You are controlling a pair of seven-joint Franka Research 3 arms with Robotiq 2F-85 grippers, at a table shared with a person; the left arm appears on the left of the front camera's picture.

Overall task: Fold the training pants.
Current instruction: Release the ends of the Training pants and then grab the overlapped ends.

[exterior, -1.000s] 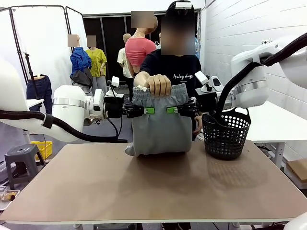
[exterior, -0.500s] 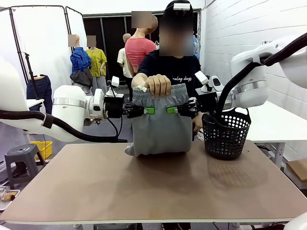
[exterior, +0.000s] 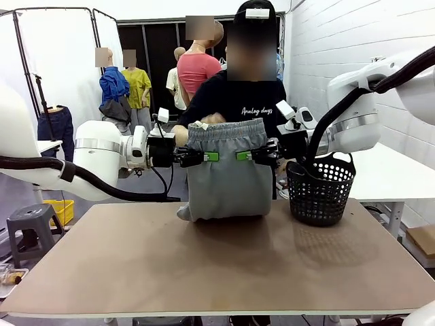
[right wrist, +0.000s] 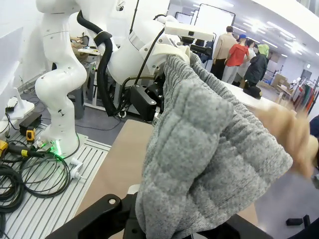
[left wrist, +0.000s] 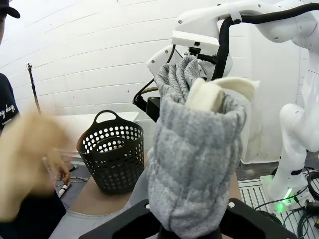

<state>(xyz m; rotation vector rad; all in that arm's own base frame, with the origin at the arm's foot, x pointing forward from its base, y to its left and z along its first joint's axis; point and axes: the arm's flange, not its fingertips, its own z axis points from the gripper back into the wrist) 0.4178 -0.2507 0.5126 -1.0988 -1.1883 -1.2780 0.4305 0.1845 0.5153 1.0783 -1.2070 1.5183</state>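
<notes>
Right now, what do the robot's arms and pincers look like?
The left arm and right arm are round, shiny white tubes with silver rings at the joints. A thick black hose loops along each. The left pincer and right pincer are black with bright green pads.
</notes>
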